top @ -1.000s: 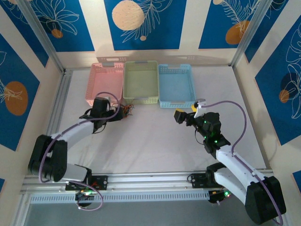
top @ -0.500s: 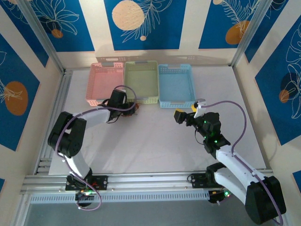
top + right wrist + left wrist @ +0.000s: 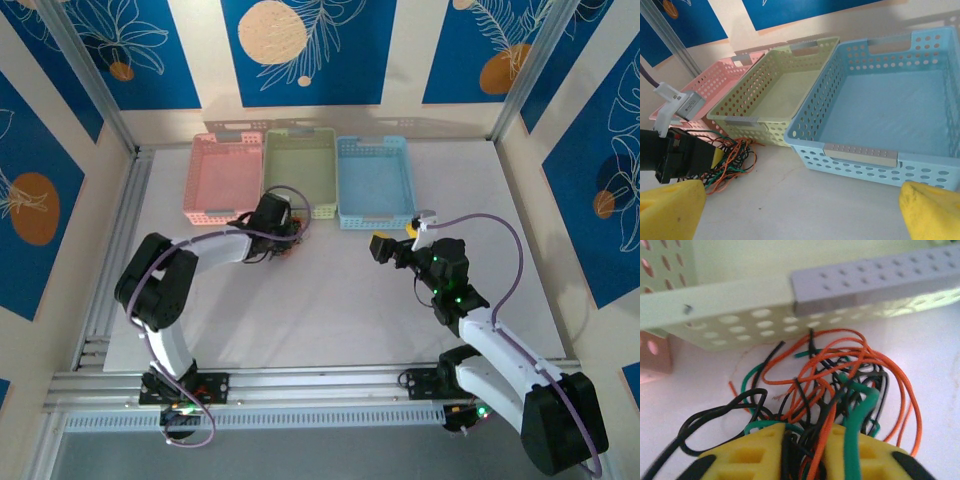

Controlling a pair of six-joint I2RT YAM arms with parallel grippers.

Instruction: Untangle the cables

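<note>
Yellow-padded and spread wide, the right gripper (image 3: 800, 207) hangs over the smooth white table (image 3: 330, 300), the right arm (image 3: 480, 330) folded. Further out, the left arm (image 3: 215, 245) stretches low and its left gripper (image 3: 802, 445) pinches the cables (image 3: 840, 370), a curly knot of thin black, orange and green wires just beside the perforated green basket (image 3: 735, 305).

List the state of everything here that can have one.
cables: tangled in one clump, lying by the green basket
left jaws: shut on the cables
right jaws: open, empty
pink basket: empty
green basket: empty
blue basket: empty
</note>
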